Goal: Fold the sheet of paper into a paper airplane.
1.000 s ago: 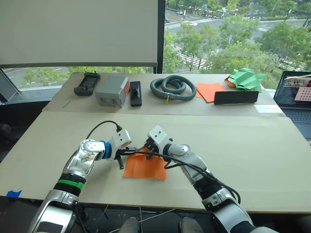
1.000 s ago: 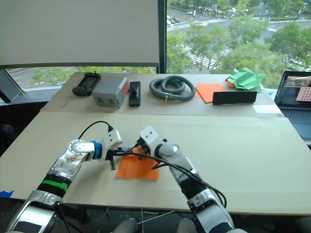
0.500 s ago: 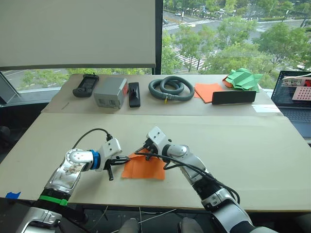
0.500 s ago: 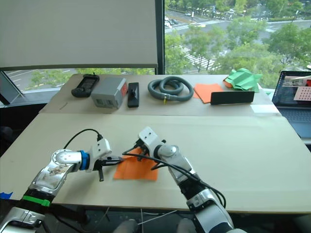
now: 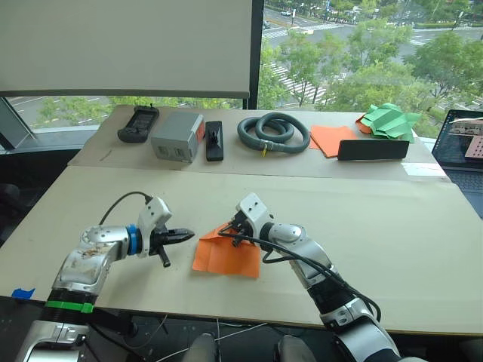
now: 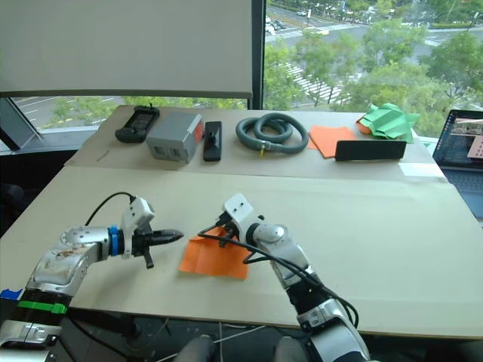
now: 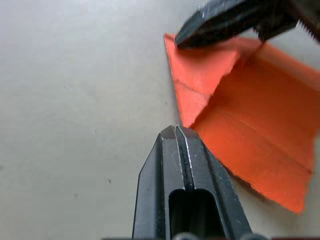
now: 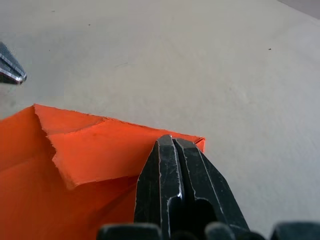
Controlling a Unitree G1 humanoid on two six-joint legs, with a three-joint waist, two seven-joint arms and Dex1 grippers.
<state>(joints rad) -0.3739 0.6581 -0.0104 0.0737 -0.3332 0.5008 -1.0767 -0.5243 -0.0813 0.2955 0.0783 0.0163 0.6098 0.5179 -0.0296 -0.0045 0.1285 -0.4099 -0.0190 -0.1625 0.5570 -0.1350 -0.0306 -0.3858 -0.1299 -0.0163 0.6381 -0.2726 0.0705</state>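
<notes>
Both grippers were pressed together — the right gripper (image 5: 226, 231) on the sheet of paper (image 5: 226, 259), the left gripper (image 5: 189, 234) beside it; we read no writing.

head stereo pair: high, facing forward and down over the long beige table (image 5: 392, 226) | wrist cameras: close, looking along each arm's fingers | shared: creased bright orange sheet of paper (image 5: 226, 258)

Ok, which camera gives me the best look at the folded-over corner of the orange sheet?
The left wrist view: the sheet of paper shows its folded flap and creases. The right wrist view shows the flap edge beyond the right gripper. The eye views show the whole sheet, small.
</notes>
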